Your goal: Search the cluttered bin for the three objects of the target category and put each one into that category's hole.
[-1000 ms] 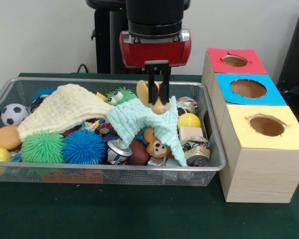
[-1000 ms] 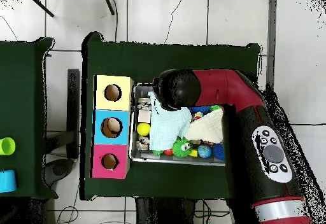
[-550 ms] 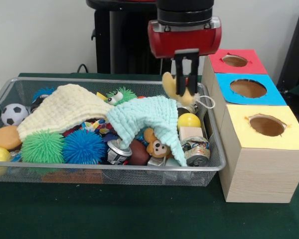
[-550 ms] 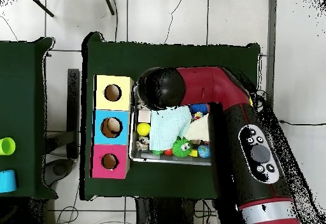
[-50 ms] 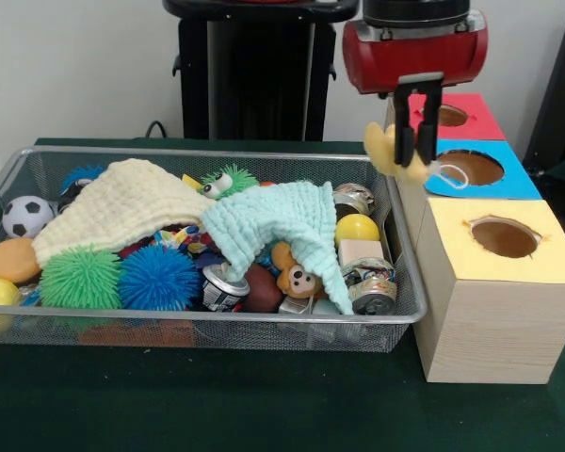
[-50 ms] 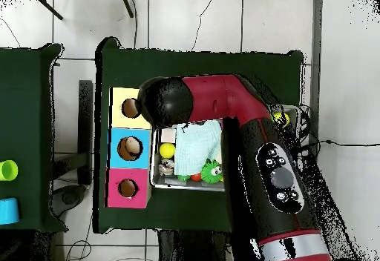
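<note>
My gripper (image 5: 413,158) hangs high beside the bin's right end, in front of the red-topped (image 5: 476,121) and blue-topped (image 5: 508,184) boxes. It is shut on a small yellow plush toy (image 5: 382,151) whose white loop (image 5: 452,176) dangles to the right. The yellow-topped box (image 5: 546,259) with its hole (image 5: 505,237) stands nearest. In the overhead view the arm's round wrist (image 6: 165,102) hides the gripper and toy, next to the yellow box (image 6: 119,98). A brown monkey plush (image 5: 297,276) lies in the wire bin (image 5: 217,328) under a mint cloth (image 5: 273,221).
The bin also holds a cream cloth (image 5: 122,202), a green fuzzy toy with eyes (image 5: 228,181), blue (image 5: 158,278) and green (image 5: 80,278) spiky balls, a soccer ball (image 5: 25,216), a yellow ball (image 5: 357,228) and crushed cans (image 5: 372,292). Overhead, the arm (image 6: 267,176) covers the bin's right part.
The gripper has carried the yellow plush toy up and to the right, from above the mint cloth to beside the boxes. The cloth still lies bunched in the bin.
</note>
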`<action>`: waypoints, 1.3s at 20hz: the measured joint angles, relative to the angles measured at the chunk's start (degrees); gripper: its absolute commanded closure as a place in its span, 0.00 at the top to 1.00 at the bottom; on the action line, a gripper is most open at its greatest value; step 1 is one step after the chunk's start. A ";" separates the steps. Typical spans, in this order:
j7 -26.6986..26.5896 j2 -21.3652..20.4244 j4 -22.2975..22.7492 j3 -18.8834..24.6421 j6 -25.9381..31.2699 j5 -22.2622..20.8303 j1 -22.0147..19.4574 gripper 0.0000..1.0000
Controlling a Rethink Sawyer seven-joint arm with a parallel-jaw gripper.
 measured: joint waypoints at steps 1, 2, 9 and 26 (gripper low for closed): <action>0.00 0.00 0.00 -0.05 -0.01 0.15 0.29 0.00; 0.00 0.00 0.01 -0.12 0.01 0.41 0.70 0.00; 0.00 0.00 0.01 -1.14 -0.01 1.57 2.85 0.00; 0.01 -3.79 11.64 -3.02 -0.21 2.53 4.22 0.00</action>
